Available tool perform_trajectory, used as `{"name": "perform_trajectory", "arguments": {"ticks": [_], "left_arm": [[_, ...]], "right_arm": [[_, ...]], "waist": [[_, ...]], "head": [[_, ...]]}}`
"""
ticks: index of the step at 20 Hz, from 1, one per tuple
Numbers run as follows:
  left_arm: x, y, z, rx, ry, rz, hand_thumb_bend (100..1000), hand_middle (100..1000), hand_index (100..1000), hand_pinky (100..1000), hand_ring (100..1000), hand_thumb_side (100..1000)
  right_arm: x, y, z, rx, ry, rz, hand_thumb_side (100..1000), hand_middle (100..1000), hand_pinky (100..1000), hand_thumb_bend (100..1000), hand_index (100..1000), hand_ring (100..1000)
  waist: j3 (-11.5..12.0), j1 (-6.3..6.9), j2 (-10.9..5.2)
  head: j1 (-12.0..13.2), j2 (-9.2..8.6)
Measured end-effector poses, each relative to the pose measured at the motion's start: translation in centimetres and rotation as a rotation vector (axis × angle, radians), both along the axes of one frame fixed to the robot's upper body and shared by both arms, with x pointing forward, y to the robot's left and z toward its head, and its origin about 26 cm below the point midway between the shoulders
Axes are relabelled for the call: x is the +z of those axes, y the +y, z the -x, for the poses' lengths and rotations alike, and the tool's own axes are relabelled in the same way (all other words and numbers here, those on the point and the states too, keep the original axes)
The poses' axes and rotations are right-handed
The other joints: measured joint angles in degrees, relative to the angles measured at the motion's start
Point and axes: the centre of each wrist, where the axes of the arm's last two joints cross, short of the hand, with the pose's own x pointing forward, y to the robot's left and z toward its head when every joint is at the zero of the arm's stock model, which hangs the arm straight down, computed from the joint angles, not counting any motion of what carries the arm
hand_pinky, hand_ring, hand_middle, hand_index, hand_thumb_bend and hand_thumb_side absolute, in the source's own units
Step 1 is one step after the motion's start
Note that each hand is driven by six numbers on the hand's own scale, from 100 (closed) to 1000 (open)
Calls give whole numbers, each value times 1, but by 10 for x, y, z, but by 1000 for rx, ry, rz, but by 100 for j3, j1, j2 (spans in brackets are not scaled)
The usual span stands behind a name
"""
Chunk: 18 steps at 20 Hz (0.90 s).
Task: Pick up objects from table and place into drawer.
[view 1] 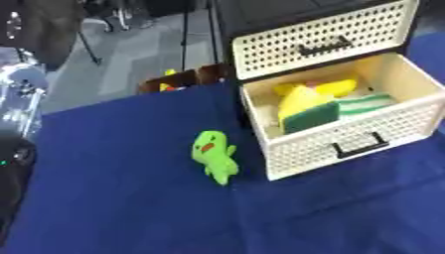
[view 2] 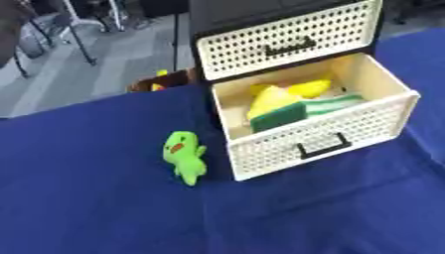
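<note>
At the far left edge of the left eye view, dark and silver machine parts (view 1: 17, 124) show over the bench's left edge; no hand can be made out there or in the right eye view, so the state of the fingers cannot be told.

The bench (view 1: 113, 198) is covered in a deep blue cloth, matte and smooth, with a few soft creases running across it toward the near edge.

Near the middle of the bench lies a small bright green plush toy (view 1: 215, 156), soft and rounded, with an orange mark on its wider upper part. Its long axis runs from the far edge toward the near edge, tilted slightly; the broad head end points toward the far edge and the narrow tail end toward the near edge. It lies flat on the cloth, just beside the drawer's left front corner but apart from it.

To its right, toward the bench's far right corner, stands a cream plastic drawer unit with perforated fronts in a black frame (view 2: 287, 39). Its upper drawer is closed, with a black bar handle. The lower drawer (view 2: 322, 141) is pulled out and open, its front dotted with small holes and fitted with a black handle. Inside it lie a yellow soft object (view 1: 304, 94), a dark green flat rectangular pad (view 1: 309, 118) leaning on it, and a pale green striped piece (view 1: 365, 104) to the right.
</note>
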Motion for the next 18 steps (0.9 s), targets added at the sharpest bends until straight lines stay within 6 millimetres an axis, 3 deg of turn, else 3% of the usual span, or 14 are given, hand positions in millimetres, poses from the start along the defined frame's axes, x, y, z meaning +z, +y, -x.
{"name": "perform_trajectory", "arguments": {"ticks": [5,18], "left_arm": [[-14,20,23,127,-78,113,432,586,786,375,544,812],[-68,46,23,351,-141,116,420,596,787,390,558,817]], "right_arm": [[8,-2,2,-20,38,166,1000,476,441,116,711,532],[35,-7,11,-79,380,855,1000,494,438,204,729,530]], "waist": [[194,-192,-17],[463,-438,-120]], "head": [[-58,22],[-220,121]]}}
